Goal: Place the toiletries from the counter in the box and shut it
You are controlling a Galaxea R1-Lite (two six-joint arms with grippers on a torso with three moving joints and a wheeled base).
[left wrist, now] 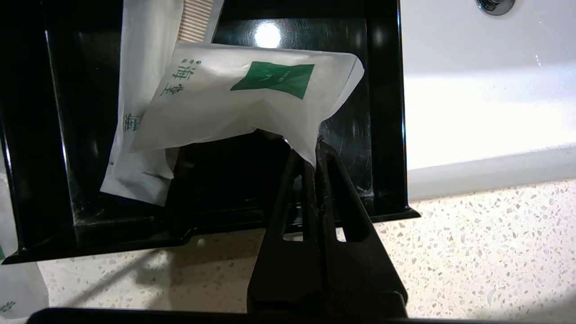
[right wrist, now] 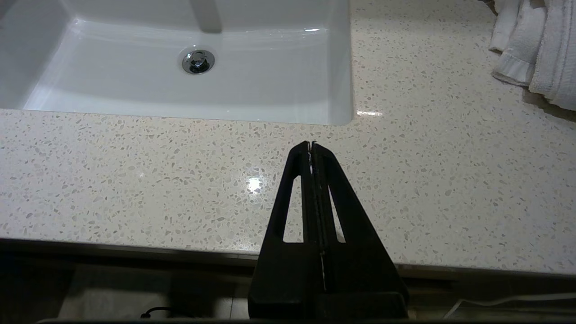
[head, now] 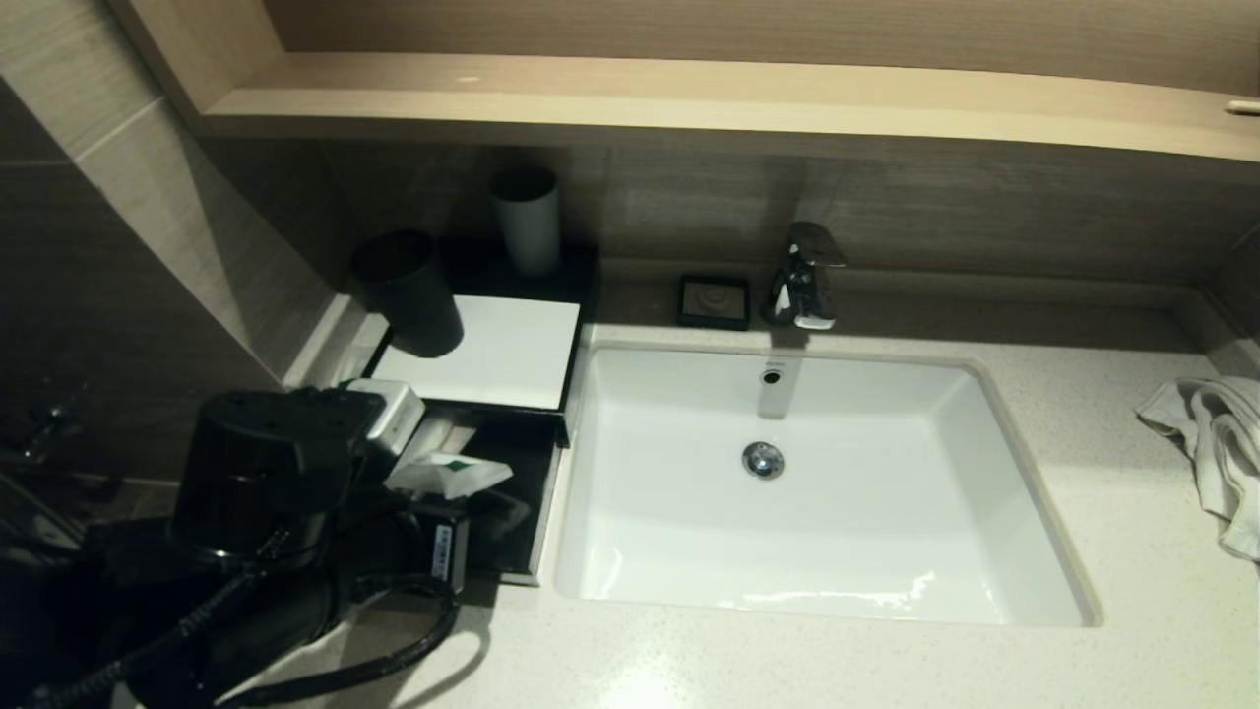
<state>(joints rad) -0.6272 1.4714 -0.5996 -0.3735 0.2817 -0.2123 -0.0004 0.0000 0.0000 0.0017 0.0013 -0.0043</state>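
Observation:
The black box (head: pixel 482 350) with a white top panel stands left of the sink, its drawer (left wrist: pixel 382 112) pulled out over the speckled counter (left wrist: pixel 472 247). My left gripper (left wrist: pixel 310 153) is shut on the corner of a squarish white sachet (left wrist: pixel 252 99) with a green label and holds it over the open drawer. A long thin sachet (left wrist: pixel 144 90) lies in the drawer beneath it. Another sachet (left wrist: pixel 18 288) shows partly on the counter beside the drawer front. My right gripper (right wrist: pixel 311 144) is shut and empty, hanging over the counter's front edge by the sink's near corner.
A dark cup (head: pixel 409 290) and a pale cup (head: pixel 527 222) stand on the box's back part. A black soap dish (head: pixel 713 300) and a chrome faucet (head: pixel 805 276) sit behind the white sink (head: pixel 817 551). A crumpled white towel (head: pixel 1211 443) lies at the far right.

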